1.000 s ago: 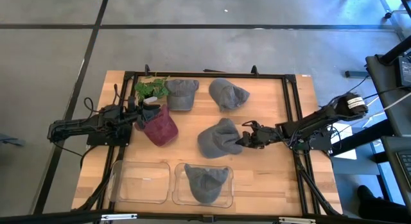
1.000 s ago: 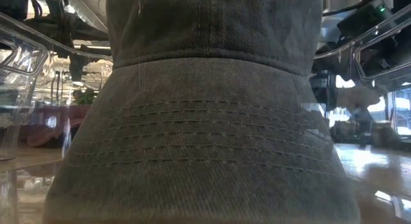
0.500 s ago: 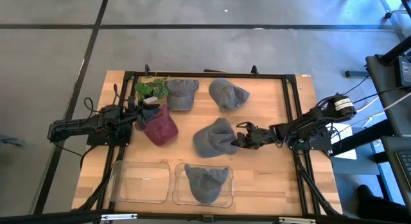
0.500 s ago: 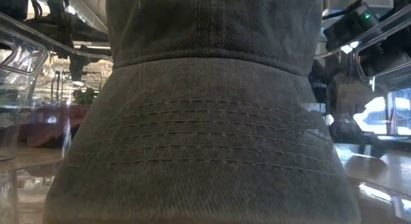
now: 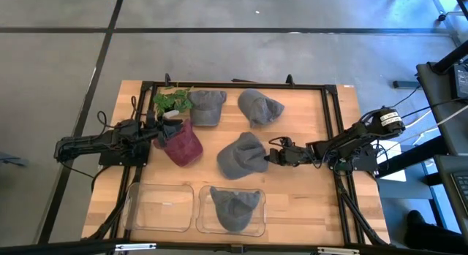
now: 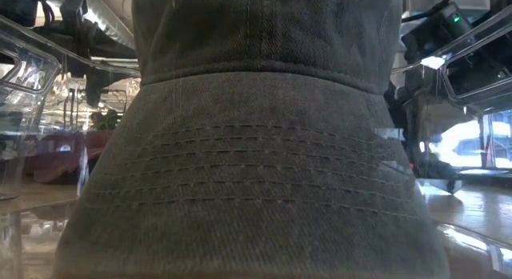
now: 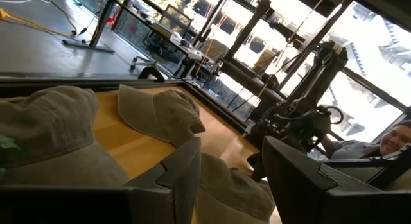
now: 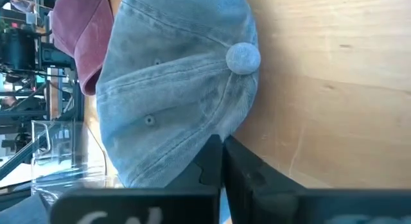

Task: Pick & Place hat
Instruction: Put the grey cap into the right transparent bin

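Note:
A grey hat (image 5: 240, 155) lies crown up in the middle of the wooden table, its top button (image 8: 243, 57) showing in the right wrist view. My right gripper (image 5: 269, 158) is at its right side, shut on it. A maroon hat (image 5: 183, 144) lies at the left. My left gripper (image 5: 164, 131) waits at that hat's far left edge, open (image 7: 234, 176), with nothing between its fingers. Two more grey hats (image 5: 207, 106) (image 5: 259, 107) rest near the far edge. My right gripper pinches cloth of the grey hat's crown at its right side (image 8: 217, 129), below the button, between its two fingers. The fingers come slanting down from the table's right. The hat rests on the table; one layer or a fold, I cannot tell.
Two clear bins stand at the near edge: the left one (image 5: 161, 206) holds nothing, the right one (image 5: 254, 223) holds a grey hat (image 6: 256, 151) that fills the low view. A green plant (image 5: 170, 100) sits at the far left. A black frame (image 5: 333, 116) borders the table.
My right gripper has gone toward the table's left edge into the grey hat and has shut on its crown. The hat has slid a little toward the left.

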Action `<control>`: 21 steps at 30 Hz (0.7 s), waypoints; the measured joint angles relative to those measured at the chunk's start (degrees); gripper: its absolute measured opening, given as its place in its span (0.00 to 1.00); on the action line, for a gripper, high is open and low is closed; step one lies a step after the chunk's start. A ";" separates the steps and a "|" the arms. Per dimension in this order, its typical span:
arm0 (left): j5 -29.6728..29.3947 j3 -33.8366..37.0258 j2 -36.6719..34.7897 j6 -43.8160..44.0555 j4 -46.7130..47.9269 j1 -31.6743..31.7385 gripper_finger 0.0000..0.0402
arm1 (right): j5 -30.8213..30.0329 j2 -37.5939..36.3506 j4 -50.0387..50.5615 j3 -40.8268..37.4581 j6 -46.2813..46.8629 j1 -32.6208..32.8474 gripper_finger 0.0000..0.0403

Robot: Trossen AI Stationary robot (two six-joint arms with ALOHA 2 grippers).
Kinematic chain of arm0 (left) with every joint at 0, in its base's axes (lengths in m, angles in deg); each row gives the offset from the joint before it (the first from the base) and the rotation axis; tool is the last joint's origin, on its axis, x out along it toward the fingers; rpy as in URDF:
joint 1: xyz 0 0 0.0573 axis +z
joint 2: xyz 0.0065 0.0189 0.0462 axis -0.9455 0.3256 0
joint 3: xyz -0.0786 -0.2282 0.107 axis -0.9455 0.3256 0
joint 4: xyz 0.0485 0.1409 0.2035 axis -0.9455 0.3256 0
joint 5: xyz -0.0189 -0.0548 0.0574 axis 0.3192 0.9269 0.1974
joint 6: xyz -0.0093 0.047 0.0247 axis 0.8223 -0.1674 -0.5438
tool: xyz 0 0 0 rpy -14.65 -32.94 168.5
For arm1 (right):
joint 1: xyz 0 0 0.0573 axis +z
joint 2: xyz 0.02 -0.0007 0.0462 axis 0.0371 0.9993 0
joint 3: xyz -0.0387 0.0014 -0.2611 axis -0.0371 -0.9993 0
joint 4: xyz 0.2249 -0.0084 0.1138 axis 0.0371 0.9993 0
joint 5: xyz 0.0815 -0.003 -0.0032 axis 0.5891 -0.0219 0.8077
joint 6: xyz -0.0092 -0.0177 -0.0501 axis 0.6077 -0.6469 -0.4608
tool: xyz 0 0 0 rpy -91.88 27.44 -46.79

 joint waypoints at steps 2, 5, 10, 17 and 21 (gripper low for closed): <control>0.00 0.00 0.00 -0.02 0.02 0.00 0.40 | -0.04 -0.02 -0.77 0.00 -1.88 0.00 0.02; 0.02 0.00 0.00 -0.02 0.02 0.00 0.41 | -0.20 -0.48 -2.32 -0.17 -6.13 -0.14 0.01; 0.02 0.00 0.00 -0.01 -0.24 0.00 0.40 | -0.12 -2.43 -3.00 1.30 -13.04 -1.35 0.01; -0.20 0.00 0.00 0.00 -0.46 0.00 0.41 | 4.60 -6.22 10.50 11.94 -28.13 -5.42 0.00; -0.23 -0.01 0.00 0.00 -0.45 0.00 0.41 | 6.07 -8.05 29.56 22.91 -39.64 -8.06 0.00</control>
